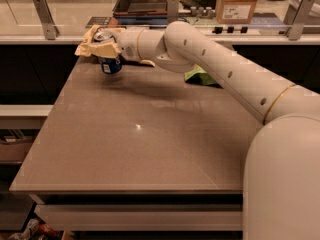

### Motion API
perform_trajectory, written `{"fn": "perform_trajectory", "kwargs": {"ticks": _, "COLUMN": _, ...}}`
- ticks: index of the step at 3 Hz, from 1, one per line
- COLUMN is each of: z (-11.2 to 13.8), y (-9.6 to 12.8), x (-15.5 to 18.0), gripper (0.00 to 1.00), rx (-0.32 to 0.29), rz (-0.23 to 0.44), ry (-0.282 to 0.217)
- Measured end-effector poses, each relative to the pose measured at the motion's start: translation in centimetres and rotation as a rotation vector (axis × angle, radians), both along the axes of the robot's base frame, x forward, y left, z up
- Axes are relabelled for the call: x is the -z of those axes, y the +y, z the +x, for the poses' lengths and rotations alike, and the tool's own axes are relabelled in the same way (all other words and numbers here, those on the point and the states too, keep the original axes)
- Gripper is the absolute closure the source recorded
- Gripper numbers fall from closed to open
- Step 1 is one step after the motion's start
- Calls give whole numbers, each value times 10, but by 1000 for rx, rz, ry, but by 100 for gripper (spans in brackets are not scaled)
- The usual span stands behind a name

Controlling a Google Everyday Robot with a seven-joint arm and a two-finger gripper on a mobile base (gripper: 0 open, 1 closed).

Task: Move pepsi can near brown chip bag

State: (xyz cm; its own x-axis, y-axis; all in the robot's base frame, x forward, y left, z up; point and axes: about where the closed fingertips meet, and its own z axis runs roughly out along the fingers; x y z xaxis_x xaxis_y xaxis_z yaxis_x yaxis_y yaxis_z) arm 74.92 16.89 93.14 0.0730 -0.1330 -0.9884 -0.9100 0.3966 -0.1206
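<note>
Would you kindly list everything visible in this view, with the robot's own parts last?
pepsi can: one, dark blue, table's far left, in the gripper.
brown chip bag: one, cream edge showing, behind the arm by the can.
green chip bag: one, green, far right, partly behind arm.
table: one, grey-brown, centre.
cardboard box: one, tan, rear counter.
arm: one, white, from lower right.
gripper: one, cream, far left, shut on the can.

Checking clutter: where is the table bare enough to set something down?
Bare: the table's front and middle, near edge up to the arm. Crowded: far-left corner, where the gripper grips the pepsi can by the brown chip bag; green chip bag behind the arm.
</note>
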Motion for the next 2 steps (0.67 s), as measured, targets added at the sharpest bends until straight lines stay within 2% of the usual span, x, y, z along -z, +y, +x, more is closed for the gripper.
{"fn": "perform_trajectory", "kwargs": {"ticks": 1, "z": 4, "y": 3, "x": 17, "gripper": 100, "rx": -2, "rz": 2, "ry": 34}}
{"fn": "perform_trajectory", "kwargs": {"ticks": 2, "z": 5, "y": 4, "x": 20, "gripper": 100, "rx": -2, "rz": 2, "ry": 42}}
